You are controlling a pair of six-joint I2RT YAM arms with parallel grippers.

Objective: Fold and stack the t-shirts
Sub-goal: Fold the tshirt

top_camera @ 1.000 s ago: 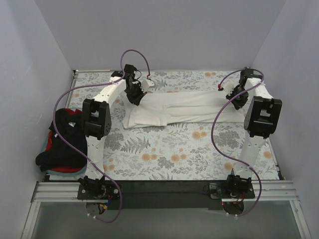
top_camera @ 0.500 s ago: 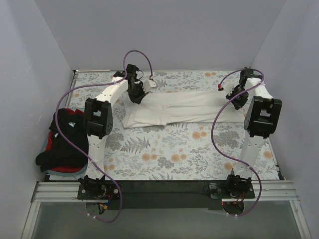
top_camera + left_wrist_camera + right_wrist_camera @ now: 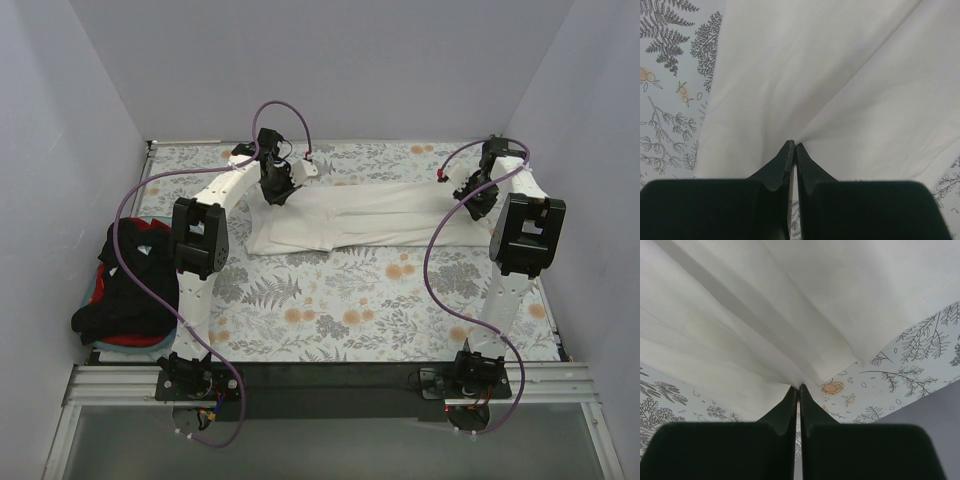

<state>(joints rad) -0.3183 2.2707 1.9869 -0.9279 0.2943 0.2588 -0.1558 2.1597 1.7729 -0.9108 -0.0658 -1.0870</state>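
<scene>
A large off-white t-shirt (image 3: 370,215) lies stretched across the far half of the table. My left gripper (image 3: 276,192) is shut on the shirt's left end, the cloth (image 3: 850,95) pinched at the fingertips and pulled taut. My right gripper (image 3: 476,196) is shut on the right end, where folds of the off-white t-shirt (image 3: 770,305) gather at the tips. A heap of other t-shirts, black (image 3: 125,290) over red (image 3: 130,340) and light teal (image 3: 92,290), sits at the table's left edge.
The floral table cloth (image 3: 340,300) covers the table. Grey walls (image 3: 60,150) close in the left, back and right sides. A black rail (image 3: 330,378) with both arm bases runs along the near edge.
My left gripper has moved toward the back and slightly right, dragging the shirt's left end with it. The right arm has stayed put.
</scene>
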